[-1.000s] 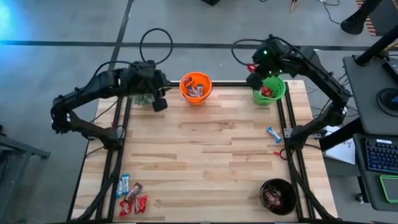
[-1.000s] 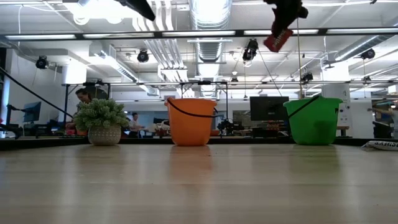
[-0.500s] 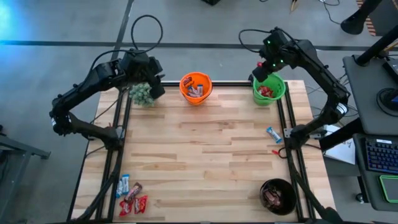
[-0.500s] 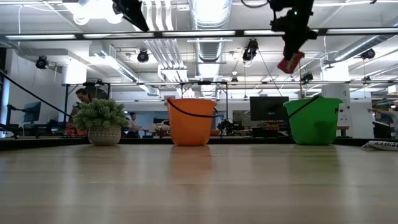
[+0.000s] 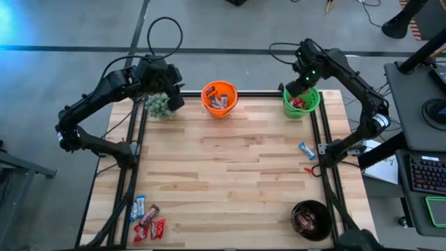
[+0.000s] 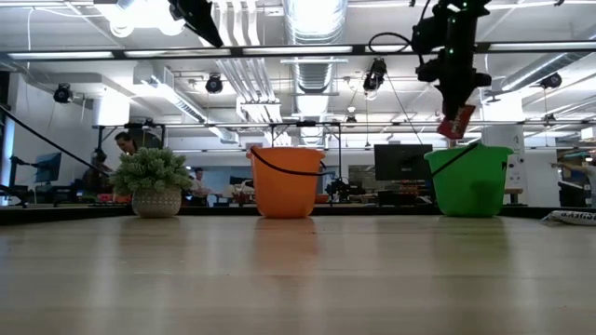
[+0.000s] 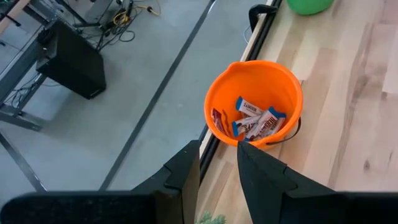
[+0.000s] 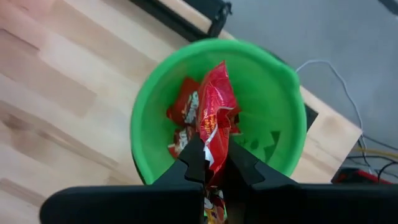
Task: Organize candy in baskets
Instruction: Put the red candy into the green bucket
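The wooden desk point(image 5: 230, 167) carries three baskets: the orange basket point(image 5: 219, 98) and green basket point(image 5: 301, 101) along the far edge, the black basket point(image 5: 311, 220) at the near right corner. Directly above the green basket, the right gripper point(image 8: 211, 165) has its fingers clenched on a red candy point(image 8: 214, 109). The left gripper point(image 7: 217, 171) hangs near the orange basket over the fuzzy plant point(image 5: 159, 104), its fingers slightly parted, grasping nothing. Loose candies point(image 5: 147, 222) lie at the near left corner, one blue candy point(image 5: 306, 150) near the right edge.

I'm looking at two matte black arms, chunky joints, black cables looping off each. The right arm point(image 5: 348, 70) shows a small green light near its wrist. The left gripper point(image 7: 217, 177) has blocky, dark, flat-faced fingers.
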You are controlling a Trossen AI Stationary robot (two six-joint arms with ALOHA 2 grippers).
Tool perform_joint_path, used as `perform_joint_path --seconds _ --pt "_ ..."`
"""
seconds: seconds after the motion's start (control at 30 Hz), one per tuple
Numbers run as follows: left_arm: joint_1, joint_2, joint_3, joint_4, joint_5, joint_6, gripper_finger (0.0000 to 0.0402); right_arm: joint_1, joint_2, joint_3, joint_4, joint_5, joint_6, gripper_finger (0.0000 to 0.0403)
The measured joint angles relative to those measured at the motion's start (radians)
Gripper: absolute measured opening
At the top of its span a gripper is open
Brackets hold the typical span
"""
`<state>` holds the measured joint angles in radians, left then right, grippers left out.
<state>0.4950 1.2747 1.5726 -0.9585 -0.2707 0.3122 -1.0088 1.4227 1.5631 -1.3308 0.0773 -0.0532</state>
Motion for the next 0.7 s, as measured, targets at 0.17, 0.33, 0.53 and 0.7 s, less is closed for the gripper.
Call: perform_joint_path --seconds 0.17,0.33,0.53,0.7 --pt "0.0 0.0 0.0 0.0 0.0 -0.001 0.0091 0.0 0.0 -0.049 0.001 0.0 0.0 0.0013" --pt "0.0 0.0 0.0 0.0 0.0 -0.003 0.0091 0.0 0.0 -0.064 0.005 0.0 0.0 0.0013" --pt "0.0 0.0 0.0 -0.001 0.0 -0.003 0.0091 0.0 0.0 -0.064 0.006 0.0 -0.011 0.0027" --pt "0.0 0.0 0.0 -0.001 0.0 0.0 0.0091 0.0 0.0 -0.064 0.005 0.001 -0.011 0.0071"
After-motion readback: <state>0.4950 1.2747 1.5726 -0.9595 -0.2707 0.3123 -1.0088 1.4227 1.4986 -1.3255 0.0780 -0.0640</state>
